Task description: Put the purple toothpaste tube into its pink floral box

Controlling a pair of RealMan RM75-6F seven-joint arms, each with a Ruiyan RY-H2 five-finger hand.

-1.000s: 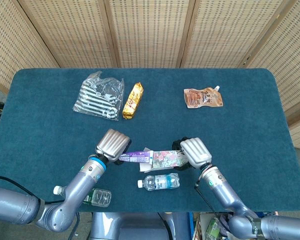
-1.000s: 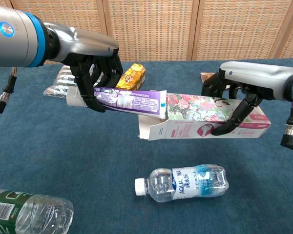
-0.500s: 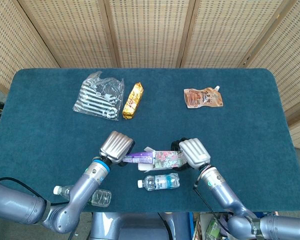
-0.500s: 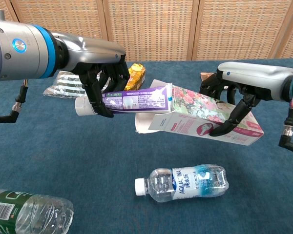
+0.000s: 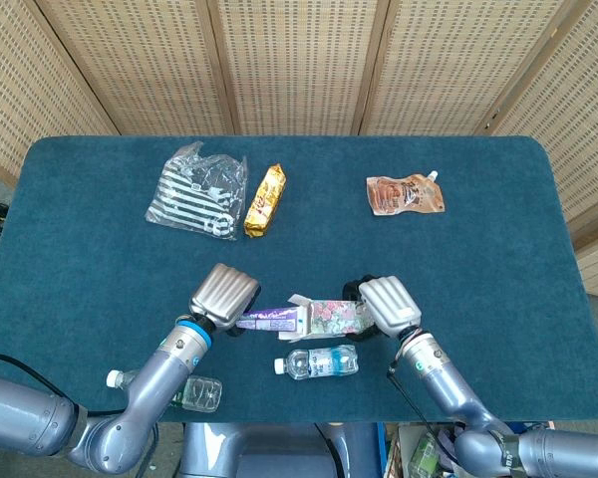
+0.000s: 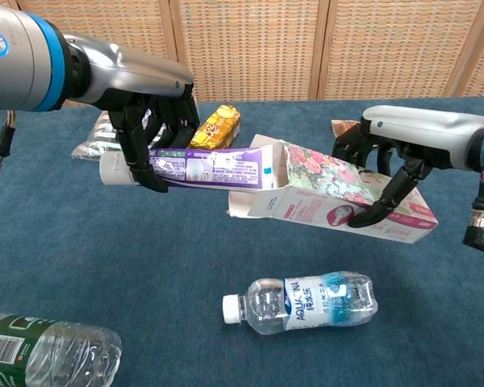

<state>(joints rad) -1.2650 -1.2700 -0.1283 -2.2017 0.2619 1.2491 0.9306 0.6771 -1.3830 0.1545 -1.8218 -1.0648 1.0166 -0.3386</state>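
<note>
Chest view: left robot hand (image 6: pixel 149 121) grips purple toothpaste tube (image 6: pixel 202 167), tip at open flap of pink floral box (image 6: pixel 347 201) clasped by right robot hand (image 6: pixel 387 165).

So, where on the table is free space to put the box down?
Bare cloth lies right of the brown pouch, between it and the gold snack bar, and left below the striped bag. The front middle is crowded: both hands, the water bottle and the green bottle.
</note>
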